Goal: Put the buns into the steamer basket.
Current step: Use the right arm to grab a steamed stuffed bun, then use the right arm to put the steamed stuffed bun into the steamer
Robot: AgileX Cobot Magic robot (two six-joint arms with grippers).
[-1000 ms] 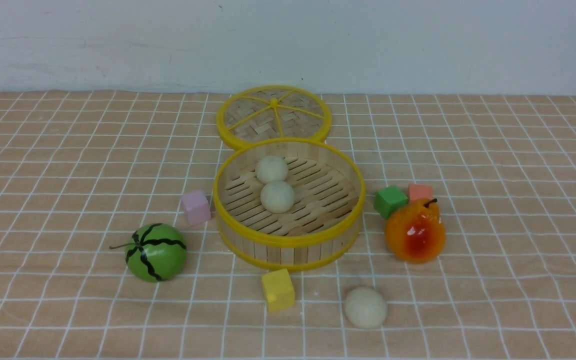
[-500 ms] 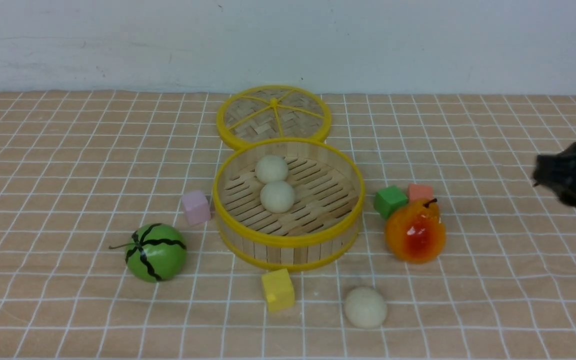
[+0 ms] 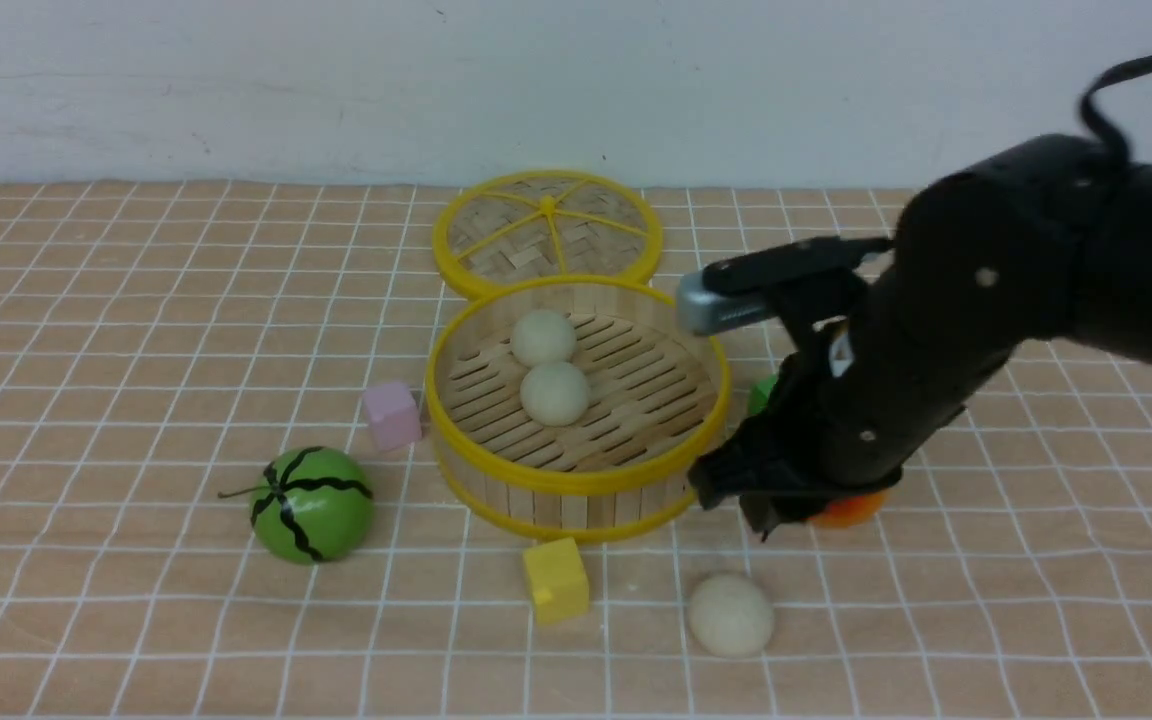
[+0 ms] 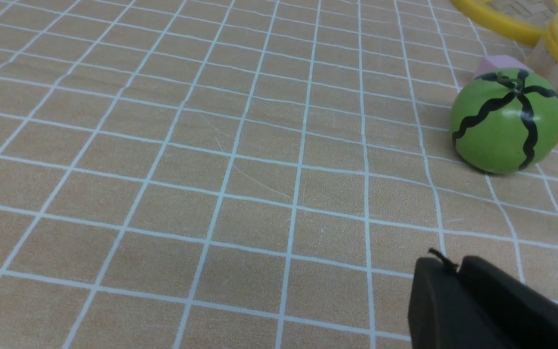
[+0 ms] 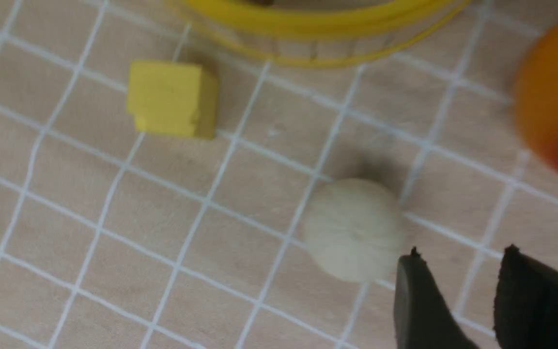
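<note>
Busy checked surface (image 3: pixel 136 350), so here's how I'm thinking about this one. The right arm (image 3: pixel 986 300) hangs over the right edge of the steamer basket (image 3: pixel 576 487), which sits mid-scene with two buns (image 3: pixel 555 393) already on its slatted floor, one just behind the other. The arm hides most of the orange fruit toy (image 3: pixel 851 512), and the watermelon toy (image 3: pixel 313 503) sits off to the left. The last bun (image 3: pixel 731 615) is out on the surface on the near side of the basket, clear of its wall. The yellow cube (image 3: pixel 556 578) is near it on the left but not touching.

In the wrist view the right fingers (image 5: pixel 419 300) are parted with nothing between them. They sit off to one side of the bun rather than over it, and the gap looks narrower than the bun.

My plan is to spread wider first, slide across until the bun is centred between the tips, then drop straight down to straddle its widest part. It's round and looks soft, so I'd squeeze gently. A hard pinch could dent it or squirt it toward the cube. Then I'd lift well above the yellow rim and let go over the bare right part of the floor, so I don't knock the two buns in there.

The left fingers (image 4: pixel 434 300) look pressed together on nothing, raised well away from that watermelon and out of the way.
</note>
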